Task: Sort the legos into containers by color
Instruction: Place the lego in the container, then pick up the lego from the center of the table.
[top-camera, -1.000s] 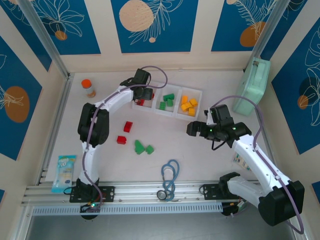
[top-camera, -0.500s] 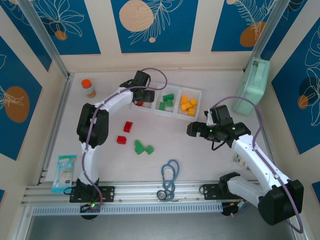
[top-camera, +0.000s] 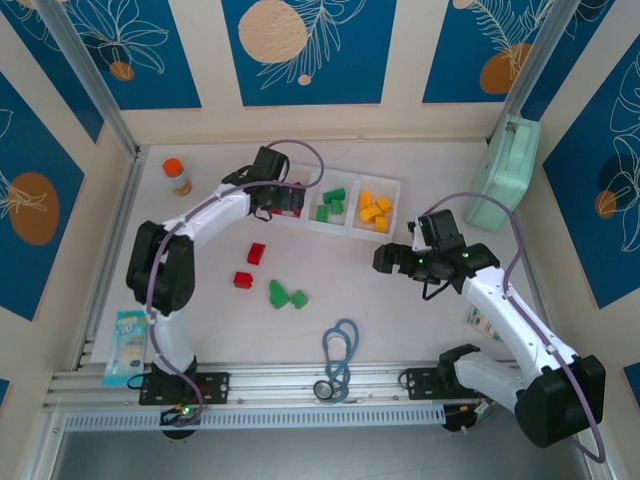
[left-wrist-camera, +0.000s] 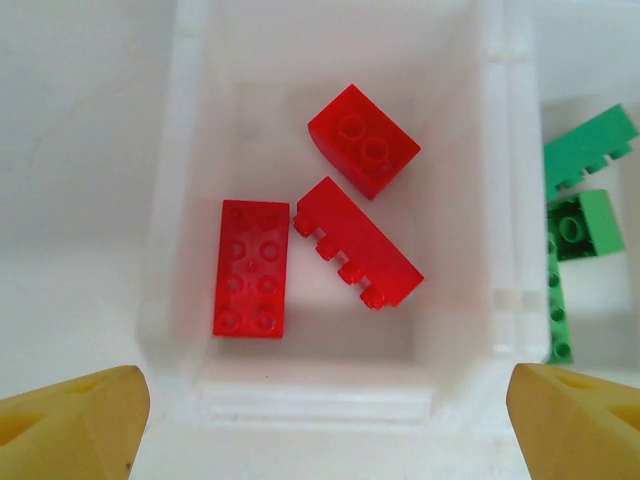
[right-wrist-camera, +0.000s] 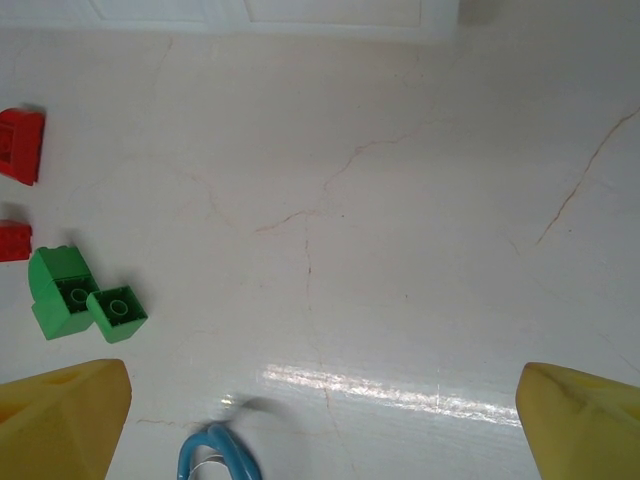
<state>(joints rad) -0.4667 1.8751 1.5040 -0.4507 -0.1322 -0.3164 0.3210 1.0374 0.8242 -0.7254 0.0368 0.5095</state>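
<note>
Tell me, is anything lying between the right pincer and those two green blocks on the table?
Nothing visible does. Only bare table lies between the open right pincer and the green blocks. The blue stethoscope lies nearer the arm bases, off that line.

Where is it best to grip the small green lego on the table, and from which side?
Probably from above, pinching the small green lego across its free flat sides: its other side touches the larger green lego, leaving no room for a finger.
</note>
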